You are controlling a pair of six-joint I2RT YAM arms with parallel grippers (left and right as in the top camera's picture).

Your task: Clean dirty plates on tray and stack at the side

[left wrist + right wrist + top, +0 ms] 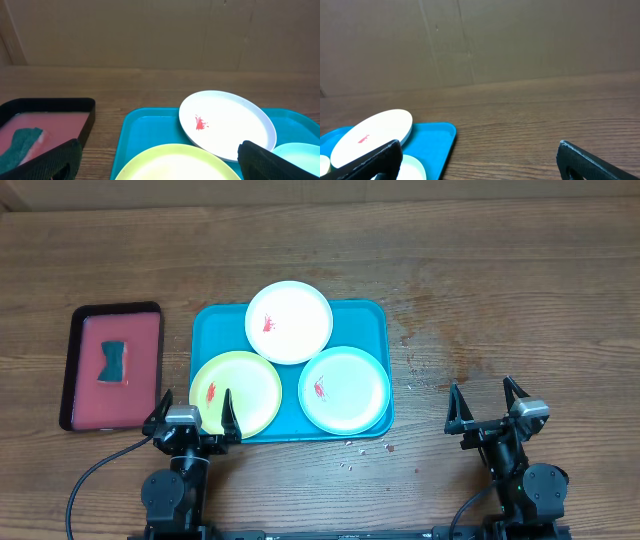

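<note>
Overhead view: three plates are sitting on the teal tray [225, 330] in the middle of the desk [500, 280] - the white plate [289, 321] at the back, the yellow-green plate [236, 393] and the pale blue plate [344, 389] in front. Each is showing a small red smear. The left claw [195, 402] is hanging wide open, holding nothing, right over the near edge of the yellow-green plate. The right claw [482, 395] is also wide open and empty, well apart from the tray.

Left wrist view: the white plate is leaning on the tray's back rim, so pulling it out could be tipping it over. The sponge [22, 142] is lying in the small dark tray [50, 102] to the left - a low swing that way might bump the yellow-green plate.

Right wrist view: only the white plate, parts of the other two and a tray corner are showing, far to the left.
</note>
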